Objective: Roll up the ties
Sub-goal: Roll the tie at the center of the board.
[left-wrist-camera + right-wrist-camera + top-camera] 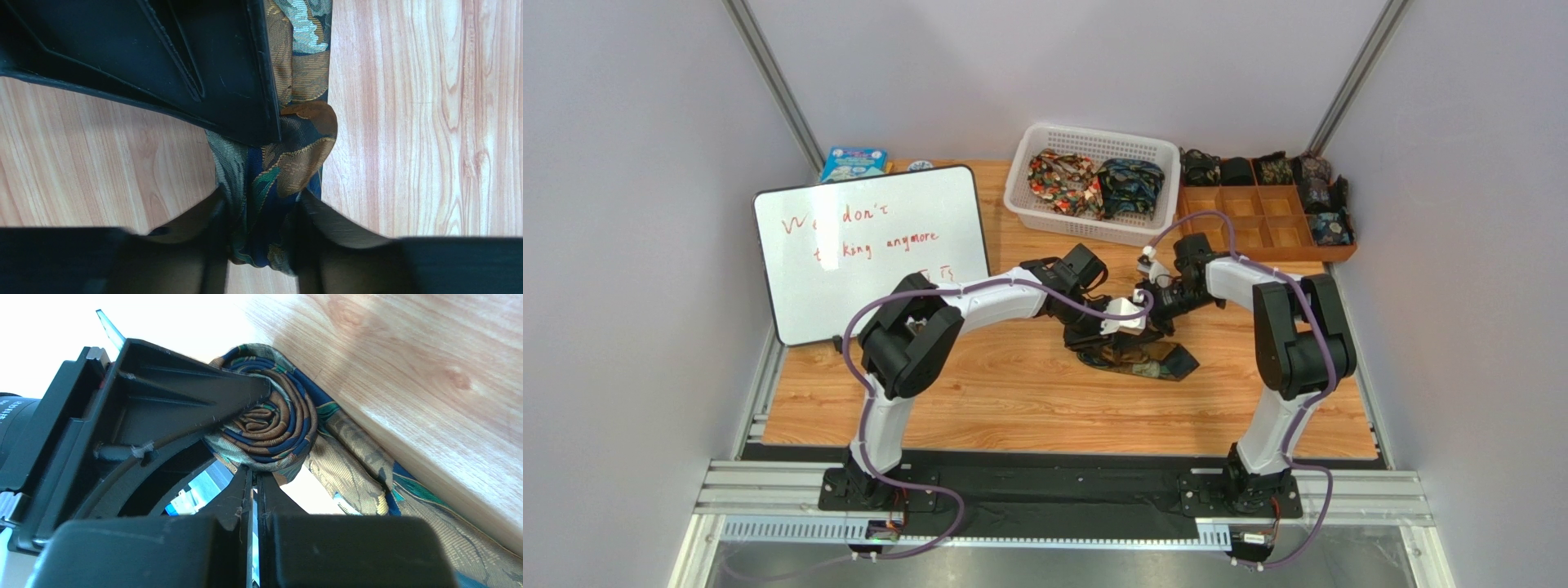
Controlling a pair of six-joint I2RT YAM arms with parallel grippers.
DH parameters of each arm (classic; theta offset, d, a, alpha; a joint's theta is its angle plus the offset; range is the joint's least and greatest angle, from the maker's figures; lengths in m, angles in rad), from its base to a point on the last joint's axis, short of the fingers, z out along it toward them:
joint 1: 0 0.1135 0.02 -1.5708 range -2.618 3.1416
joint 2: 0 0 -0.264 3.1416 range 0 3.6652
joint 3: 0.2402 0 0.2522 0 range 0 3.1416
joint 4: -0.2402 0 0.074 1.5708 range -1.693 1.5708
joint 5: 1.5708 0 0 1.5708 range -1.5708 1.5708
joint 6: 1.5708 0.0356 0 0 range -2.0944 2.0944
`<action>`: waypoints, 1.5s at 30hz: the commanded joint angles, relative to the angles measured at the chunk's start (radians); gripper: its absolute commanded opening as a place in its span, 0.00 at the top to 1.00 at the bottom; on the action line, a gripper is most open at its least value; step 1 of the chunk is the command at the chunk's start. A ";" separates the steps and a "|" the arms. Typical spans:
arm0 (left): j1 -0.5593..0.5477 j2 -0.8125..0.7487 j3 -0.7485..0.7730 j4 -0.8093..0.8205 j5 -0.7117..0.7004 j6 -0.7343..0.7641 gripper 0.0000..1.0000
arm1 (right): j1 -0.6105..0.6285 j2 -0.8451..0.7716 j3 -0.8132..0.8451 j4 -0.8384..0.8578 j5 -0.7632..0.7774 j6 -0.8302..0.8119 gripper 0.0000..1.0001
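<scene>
One tie, dark with gold, green and blue pattern, lies mid-table with its tail flat on the wood. Both grippers meet over its rolled end. In the right wrist view the tie forms a tight spiral roll, with the loose tail trailing off to the right. My left gripper is partly open at the bunched fabric, which lies between its fingers. My right gripper is shut, its tips pinching the roll's lower edge. More ties lie bunched in the basket.
A white slotted basket stands at the back centre. A brown compartment tray at the back right holds small rolled ties. A whiteboard lies at the left, with a blue box behind it.
</scene>
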State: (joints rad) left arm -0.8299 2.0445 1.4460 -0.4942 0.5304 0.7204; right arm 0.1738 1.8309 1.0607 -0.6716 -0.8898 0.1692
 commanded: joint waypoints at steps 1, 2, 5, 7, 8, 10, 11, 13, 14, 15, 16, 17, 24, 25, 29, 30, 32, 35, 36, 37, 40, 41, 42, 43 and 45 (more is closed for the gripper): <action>0.009 0.011 0.001 -0.072 -0.017 0.021 0.49 | -0.029 0.025 -0.018 0.000 0.136 -0.034 1.00; 0.011 -0.001 0.001 -0.057 -0.010 0.008 0.46 | -0.034 0.030 -0.018 -0.005 0.161 -0.037 1.00; 0.023 -0.029 0.002 -0.023 0.011 -0.021 0.36 | -0.051 0.045 -0.027 -0.017 0.199 -0.043 1.00; 0.026 -0.040 0.004 -0.015 0.034 -0.030 0.31 | -0.056 0.059 -0.024 -0.029 0.222 -0.051 1.00; 0.028 -0.050 -0.001 -0.003 0.042 -0.039 0.26 | -0.057 0.062 -0.025 -0.031 0.230 -0.054 1.00; 0.026 -0.061 -0.004 0.006 0.071 -0.049 0.10 | -0.060 0.071 -0.021 -0.039 0.245 -0.063 1.00; 0.026 -0.067 -0.010 0.026 0.077 -0.058 0.09 | -0.060 0.077 -0.019 -0.042 0.259 -0.068 1.00; 0.026 -0.073 -0.012 0.043 0.101 -0.087 0.08 | -0.060 0.080 -0.016 -0.054 0.284 -0.080 1.00; 0.025 -0.070 -0.006 0.052 0.111 -0.098 0.07 | -0.059 0.083 -0.018 -0.056 0.290 -0.082 1.00; 0.025 -0.067 -0.003 0.055 0.121 -0.114 0.07 | -0.059 0.084 -0.019 -0.057 0.299 -0.085 1.00; 0.025 -0.064 0.002 0.059 0.141 -0.130 0.06 | -0.060 0.087 -0.021 -0.057 0.308 -0.085 1.00; 0.023 -0.054 0.010 0.072 0.148 -0.140 0.03 | -0.060 0.091 -0.021 -0.057 0.311 -0.086 1.00; 0.011 0.000 0.040 0.152 0.201 -0.265 0.02 | -0.054 0.094 -0.027 -0.031 0.324 -0.066 1.00; 0.008 0.009 0.039 0.169 0.203 -0.286 0.02 | -0.053 0.093 -0.030 -0.028 0.322 -0.065 1.00; -0.005 0.037 0.037 0.198 0.198 -0.332 0.16 | -0.051 0.077 -0.047 0.012 0.284 -0.039 1.00; -0.008 0.045 0.039 0.200 0.197 -0.337 0.21 | -0.050 0.076 -0.045 0.020 0.273 -0.030 1.00; -0.012 0.055 0.036 0.198 0.169 -0.342 0.38 | -0.050 0.074 -0.039 0.032 0.223 -0.025 1.00; -0.020 0.040 0.011 0.197 0.103 -0.317 0.58 | -0.059 0.067 0.021 -0.012 0.152 -0.054 0.99; -0.026 0.034 0.002 0.194 0.058 -0.294 0.63 | -0.072 0.058 0.036 -0.044 0.144 -0.063 0.96; -0.029 0.020 -0.004 0.192 0.031 -0.282 0.69 | -0.083 0.045 0.065 -0.060 0.131 -0.085 0.92; -0.037 0.003 -0.032 0.177 -0.051 -0.248 0.82 | -0.118 0.007 0.110 -0.163 0.120 -0.147 0.71; -0.041 -0.001 -0.044 0.175 -0.066 -0.240 0.84 | -0.129 0.001 0.131 -0.192 0.112 -0.160 0.68; -0.041 -0.004 -0.048 0.175 -0.088 -0.231 0.84 | -0.151 -0.013 0.136 -0.239 0.106 -0.165 0.68; -0.044 -0.013 -0.061 0.178 -0.101 -0.222 0.84 | -0.157 -0.021 0.139 -0.259 0.094 -0.174 0.65; -0.055 -0.020 -0.072 0.183 -0.125 -0.207 0.84 | -0.165 -0.044 0.128 -0.298 0.084 -0.212 0.63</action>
State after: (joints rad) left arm -0.8680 2.0590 1.4151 -0.2897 0.5232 0.4503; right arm 0.0334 1.8698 1.1610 -0.8421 -0.7612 0.0463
